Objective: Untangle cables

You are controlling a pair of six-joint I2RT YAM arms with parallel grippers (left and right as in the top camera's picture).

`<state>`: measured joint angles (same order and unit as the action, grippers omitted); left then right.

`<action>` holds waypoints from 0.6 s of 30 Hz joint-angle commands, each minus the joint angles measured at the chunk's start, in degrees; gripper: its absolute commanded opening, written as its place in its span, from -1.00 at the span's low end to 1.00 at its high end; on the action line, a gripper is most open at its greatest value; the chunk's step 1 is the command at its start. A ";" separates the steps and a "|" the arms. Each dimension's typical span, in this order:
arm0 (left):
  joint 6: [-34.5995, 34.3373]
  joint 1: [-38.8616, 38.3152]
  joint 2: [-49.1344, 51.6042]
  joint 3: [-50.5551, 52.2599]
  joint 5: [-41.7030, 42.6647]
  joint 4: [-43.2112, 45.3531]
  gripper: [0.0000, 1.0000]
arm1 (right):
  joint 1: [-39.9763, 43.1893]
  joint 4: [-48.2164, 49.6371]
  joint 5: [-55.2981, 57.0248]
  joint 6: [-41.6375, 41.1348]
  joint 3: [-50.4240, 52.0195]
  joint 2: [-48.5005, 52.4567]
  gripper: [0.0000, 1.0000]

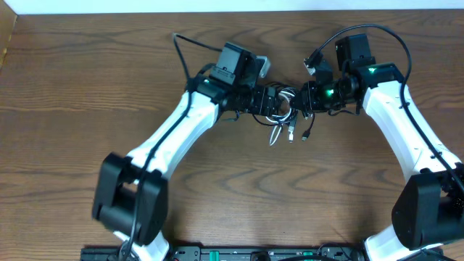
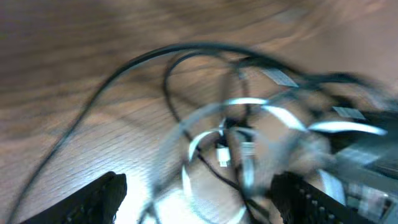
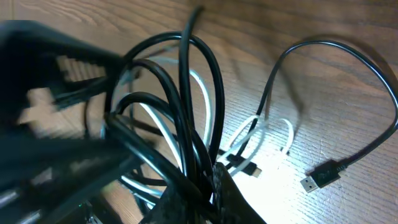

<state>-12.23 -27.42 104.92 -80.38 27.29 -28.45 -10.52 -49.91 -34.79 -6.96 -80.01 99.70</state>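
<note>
The white and black cables hang tangled in a bundle (image 1: pixel 284 114) between my two grippers at the back middle of the wooden table, with plug ends hanging toward the front (image 1: pixel 304 135). My left gripper (image 1: pixel 270 101) sits at the bundle's left; in its blurred wrist view the fingers (image 2: pixel 205 190) are spread wide, with white cable loops (image 2: pixel 249 102) and black strands lying between and beyond them. My right gripper (image 1: pixel 310 98) is shut on several black cable loops (image 3: pixel 211 81) in the right wrist view (image 3: pixel 208 183). The white cable (image 3: pixel 287 134) and a black USB plug (image 3: pixel 321 175) hang over the table beyond it.
The thicker black cable of the left arm (image 1: pixel 190 52) loops over the table at the back. The right arm's own cable (image 1: pixel 362 30) arches above its wrist. The table's left edge (image 1: pixel 9 43) is far from the bundle.
</note>
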 commanded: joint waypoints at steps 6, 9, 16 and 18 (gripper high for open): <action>-3.06 -0.15 2.91 -0.42 -3.04 0.07 -0.85 | -0.35 0.04 -1.55 0.83 -0.11 -0.68 -0.86; -3.10 0.55 2.58 -0.42 -6.43 0.07 -0.85 | -0.28 -0.07 -0.87 0.31 -0.11 -0.68 -0.86; -5.51 5.57 -2.93 -0.42 -12.04 -2.43 -0.85 | -0.31 -4.09 20.35 -10.34 -0.11 -0.68 -0.92; -5.49 6.86 -5.14 -0.42 -12.68 -3.39 -0.85 | -0.35 -5.14 26.97 -13.25 -0.11 -0.68 -0.95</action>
<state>-16.45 -23.46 104.86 -80.38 20.14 -31.09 -11.14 -54.04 -22.41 -13.69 -80.01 99.70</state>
